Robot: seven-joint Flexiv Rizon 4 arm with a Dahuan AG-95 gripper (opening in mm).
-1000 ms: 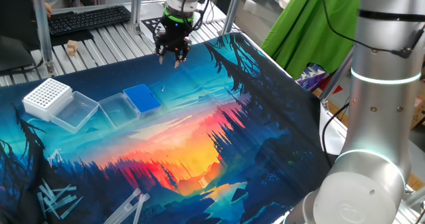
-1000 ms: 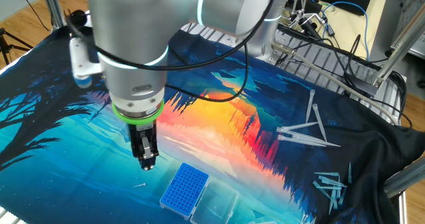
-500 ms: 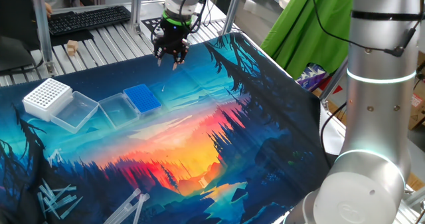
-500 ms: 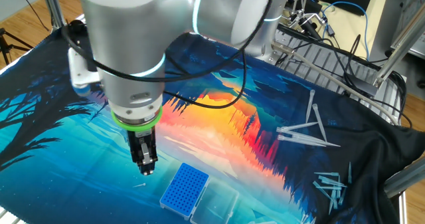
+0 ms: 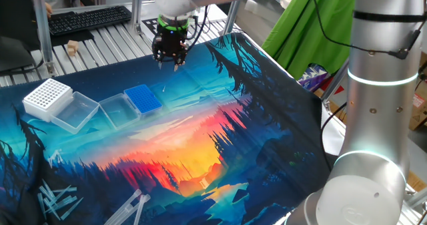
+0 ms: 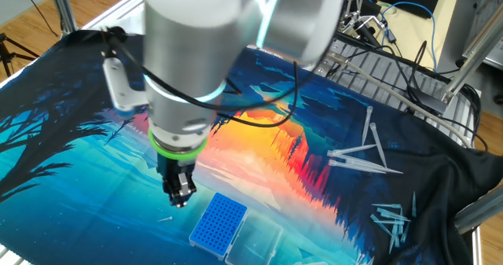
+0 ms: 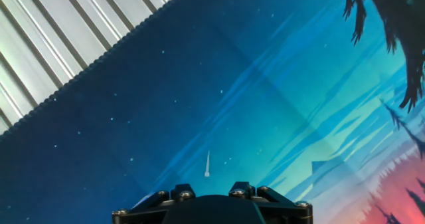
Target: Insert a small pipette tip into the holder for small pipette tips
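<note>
Single black two-finger gripper (image 6: 180, 200) hangs above the printed blue-orange forest-scene mat (image 5: 200, 138), pointing down. Jaws look close together in the fixed views with nothing visible between them, and fingertips are out of the hand view, but the jaws are partly open.

The tiny pale translucent small pipette tip (image 7: 207, 164) lies flat on the mat, loose, not held. In the hand view it sits just ahead of the gripper body, near the centre line, long axis running roughly away from the camera with a slight tilt. In the other fixed view the same tip (image 6: 165, 218) shows as a faint sliver just beside and below the fingers, apart from them.

The small bright-blue rectangular holder for small pipette tips (image 6: 218, 222), clear lid (image 5: 113, 109) hinged open, stands near the tip.

Judgement: tip is almost directly under the gripper; next move needs a short descent with jaws straddling the tip's long axis.
</note>
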